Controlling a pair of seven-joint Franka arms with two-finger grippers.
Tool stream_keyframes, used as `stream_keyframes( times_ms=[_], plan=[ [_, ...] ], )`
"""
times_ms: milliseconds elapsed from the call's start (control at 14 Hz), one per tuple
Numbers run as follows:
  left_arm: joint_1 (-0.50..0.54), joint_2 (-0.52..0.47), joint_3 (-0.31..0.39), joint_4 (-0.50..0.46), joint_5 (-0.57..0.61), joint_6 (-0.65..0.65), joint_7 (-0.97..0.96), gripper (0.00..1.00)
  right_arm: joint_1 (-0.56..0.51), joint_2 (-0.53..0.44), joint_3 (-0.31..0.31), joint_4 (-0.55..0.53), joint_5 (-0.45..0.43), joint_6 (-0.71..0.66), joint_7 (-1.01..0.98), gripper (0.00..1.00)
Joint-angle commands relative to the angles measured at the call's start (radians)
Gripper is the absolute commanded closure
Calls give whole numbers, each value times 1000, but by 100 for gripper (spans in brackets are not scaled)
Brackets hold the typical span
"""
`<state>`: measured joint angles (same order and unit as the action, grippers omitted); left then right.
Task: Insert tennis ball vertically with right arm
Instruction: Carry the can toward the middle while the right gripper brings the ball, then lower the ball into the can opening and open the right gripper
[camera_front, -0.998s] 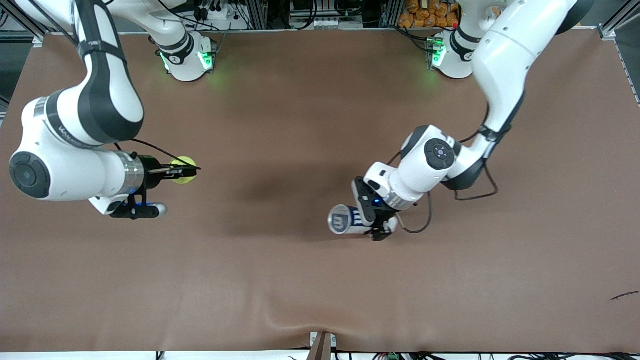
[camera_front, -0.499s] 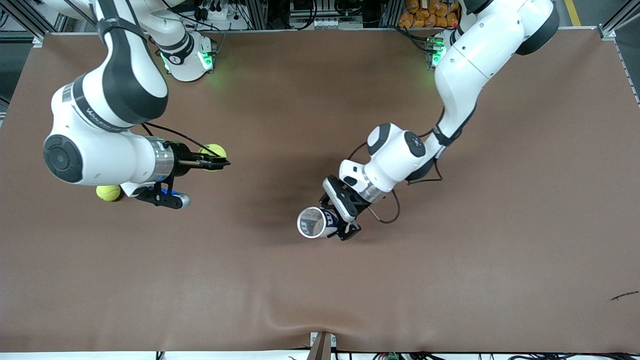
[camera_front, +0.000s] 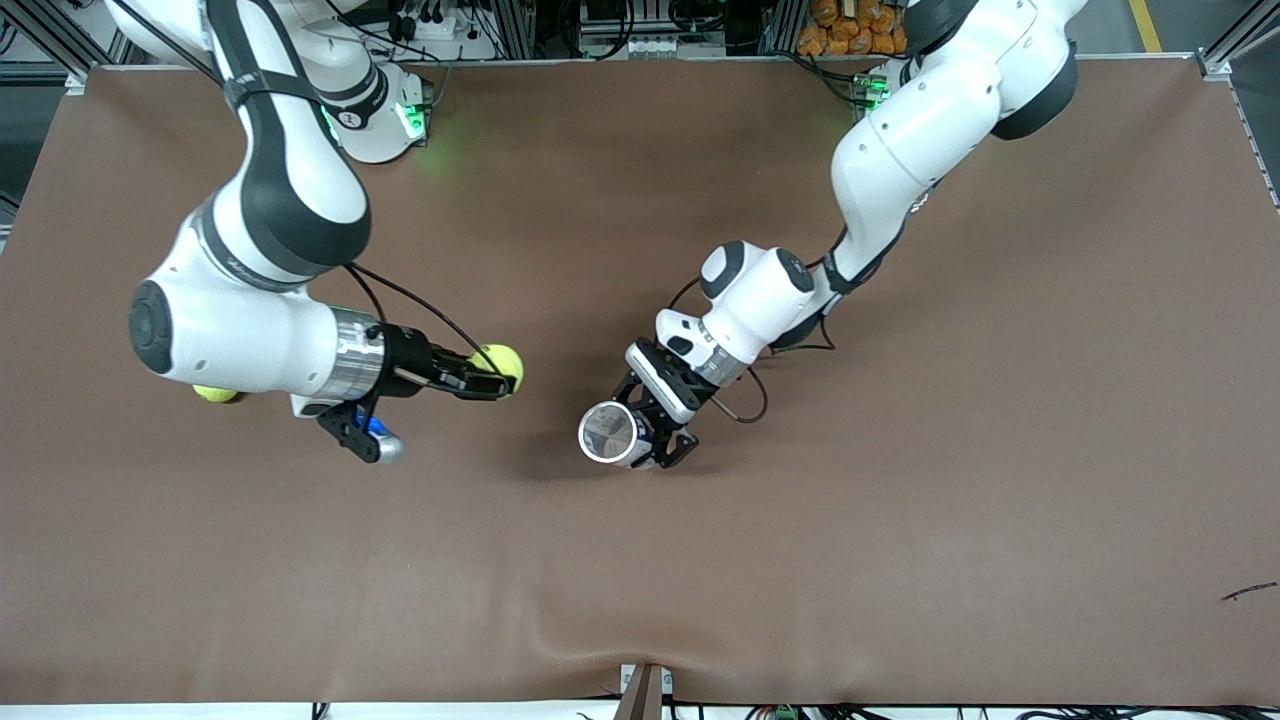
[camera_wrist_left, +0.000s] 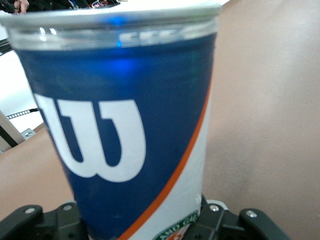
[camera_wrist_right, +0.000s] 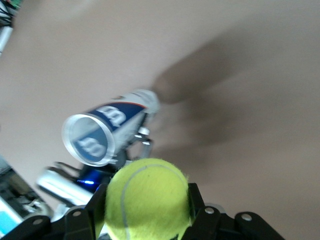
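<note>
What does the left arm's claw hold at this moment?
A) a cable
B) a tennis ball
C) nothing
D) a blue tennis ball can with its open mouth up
D: the left claw is shut on the blue can, whose open mouth faces upward.

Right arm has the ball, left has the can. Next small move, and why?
Probably carry the right gripper, shut on the yellow-green tennis ball, over the open mouth of the blue-and-white ball can. The left gripper holds that can mouth-up, and the ball sits beside it toward the right arm's end, not above it.
</note>
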<state>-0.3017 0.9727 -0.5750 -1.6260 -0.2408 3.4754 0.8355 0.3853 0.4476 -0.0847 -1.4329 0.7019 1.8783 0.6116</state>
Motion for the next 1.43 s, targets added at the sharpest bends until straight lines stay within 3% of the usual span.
stream_keyframes(
  times_ms=[0,428,998,1069,1211,1283,1354],
  plan=[
    [-25,46,-9,25,-8,76,-4,34,6,5,-6,2,121,96,22,73],
    [-30,49,-9,22,-6,76,-4,33,119,48,-7,-20,136,290,36,73],
    [-30,57,-8,22,-5,76,-4,32,161,125,-7,-14,80,340,48,67],
    [-30,57,-8,23,-3,76,-4,31,159,128,-7,-15,80,340,46,58],
    [-30,57,-8,22,-3,76,-4,31,162,129,-7,-15,77,357,46,54],
    [-30,57,-8,22,-5,77,-4,31,164,129,-7,-15,71,360,46,23],
    [-30,57,-8,22,-3,76,-4,30,170,132,-7,-15,67,361,48,0]
  ],
)
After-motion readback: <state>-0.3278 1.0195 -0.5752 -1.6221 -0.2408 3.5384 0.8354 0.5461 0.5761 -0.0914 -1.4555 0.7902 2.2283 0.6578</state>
